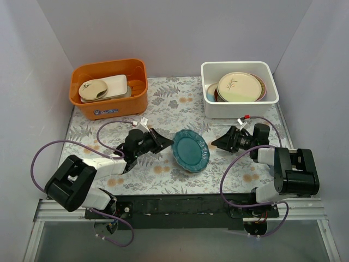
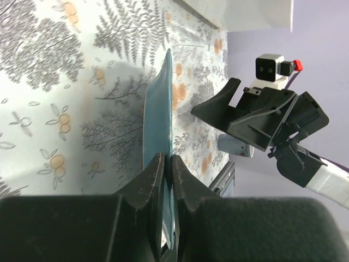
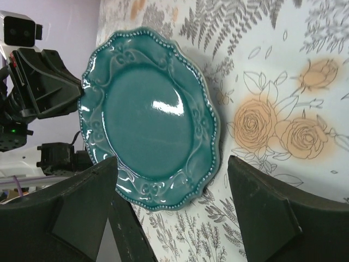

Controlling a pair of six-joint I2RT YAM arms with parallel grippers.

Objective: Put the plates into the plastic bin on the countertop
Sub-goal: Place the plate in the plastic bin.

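- Jaws of my left gripper [image 2: 168, 170] are clenched on the rim of the teal scalloped plate [image 1: 191, 151], at its 9 o'clock edge. The plate is tilted up over the middle of the countertop [image 1: 169, 103]. My right gripper [image 1: 218, 143] waits at the plate's 3 o'clock, spread wide, with nothing in it.
- What worries you from here?
- I only have a thin pinch on a glazed rim. I judge the plate could pivot or slip if I swing it. It could also slip if the right gripper closes off-centre on the scallops while I let go, and then it drops onto the countertop.
- And the containers?
- The white plastic bin [image 1: 240, 109], at 1 o'clock from the plate, already holds a stack. A cream leaf-sprig plate [image 1: 238, 86] is on top, with pink and pale blue rims showing under it. Landing on that stack, mine may slide. The orange tub [image 1: 109, 106] at 10 o'clock holds cream oval and rectangular dishes [image 1: 103, 88].
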